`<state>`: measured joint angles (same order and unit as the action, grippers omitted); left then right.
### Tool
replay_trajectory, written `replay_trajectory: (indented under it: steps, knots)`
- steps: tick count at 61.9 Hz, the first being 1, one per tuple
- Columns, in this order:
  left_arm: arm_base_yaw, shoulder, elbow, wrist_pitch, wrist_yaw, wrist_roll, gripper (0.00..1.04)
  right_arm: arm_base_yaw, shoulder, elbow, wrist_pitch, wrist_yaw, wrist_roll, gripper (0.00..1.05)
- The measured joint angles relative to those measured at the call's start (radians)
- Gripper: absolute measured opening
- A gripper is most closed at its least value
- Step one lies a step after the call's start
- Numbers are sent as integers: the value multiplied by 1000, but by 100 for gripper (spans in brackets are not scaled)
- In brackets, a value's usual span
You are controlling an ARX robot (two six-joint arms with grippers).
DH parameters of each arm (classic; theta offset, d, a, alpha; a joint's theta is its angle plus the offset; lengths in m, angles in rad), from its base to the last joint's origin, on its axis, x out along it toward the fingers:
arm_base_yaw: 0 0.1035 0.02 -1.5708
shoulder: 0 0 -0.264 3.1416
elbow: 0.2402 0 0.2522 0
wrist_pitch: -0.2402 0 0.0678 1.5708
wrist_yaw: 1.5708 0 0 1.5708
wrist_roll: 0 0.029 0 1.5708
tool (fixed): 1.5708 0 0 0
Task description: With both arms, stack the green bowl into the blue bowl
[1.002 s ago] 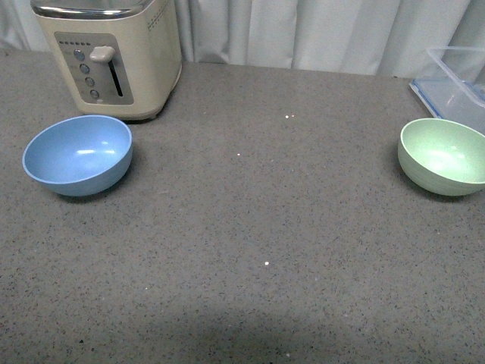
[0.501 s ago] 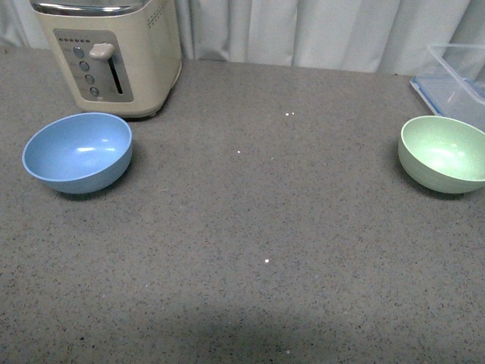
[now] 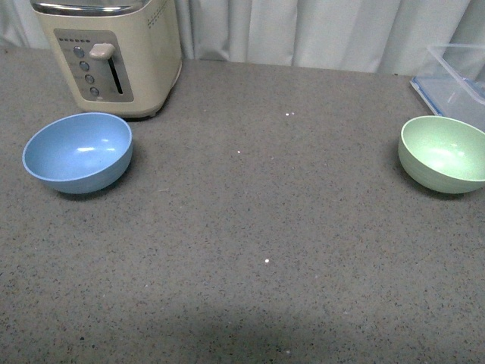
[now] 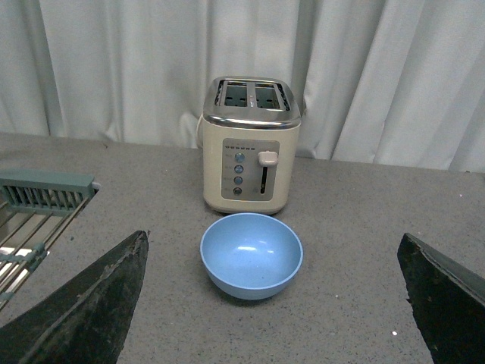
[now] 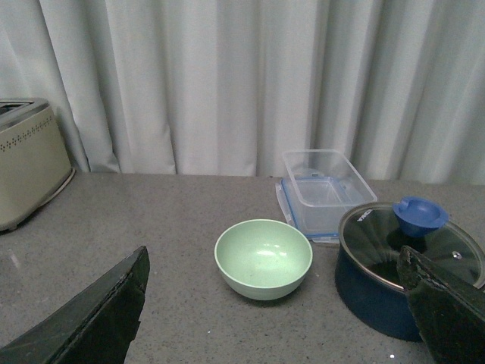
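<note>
Meanwhile, on the grey bench (image 3: pixel 242 227), a toaster (image 3: pixel 114 53) stands just behind the blue bowl (image 3: pixel 77 152). A lidded pot (image 5: pixel 375 299) flanks the green bowl (image 3: pixel 443 154), well apart to the right. The left hand (image 4: pixel 270 236) and right hand (image 5: pixel 273 250) gape, empty. A careless reach could nudge the pot or toaster, and a smooth rim could slip. No writing is legible.

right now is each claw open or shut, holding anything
left claw: open, holding nothing.
right claw: open, holding nothing.
</note>
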<state>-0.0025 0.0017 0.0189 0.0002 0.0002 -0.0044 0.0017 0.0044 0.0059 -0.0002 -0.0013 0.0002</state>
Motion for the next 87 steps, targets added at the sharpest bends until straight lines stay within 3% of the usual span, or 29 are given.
replay_trajectory:
  steps: [75, 76, 81, 87]
  knots:
    - [0, 0, 0, 0, 0, 0, 98, 0, 0, 0, 0, 0, 0, 96]
    - [-1, 1, 1, -1, -7, -2, 98, 0, 0, 0, 0, 0, 0, 96]
    - [-55, 105, 39, -125, -230, -78, 98, 0, 0, 0, 0, 0, 0, 96]
    - [-48, 244, 37, -63, -282, -119, 98, 0, 0, 0, 0, 0, 0, 96]
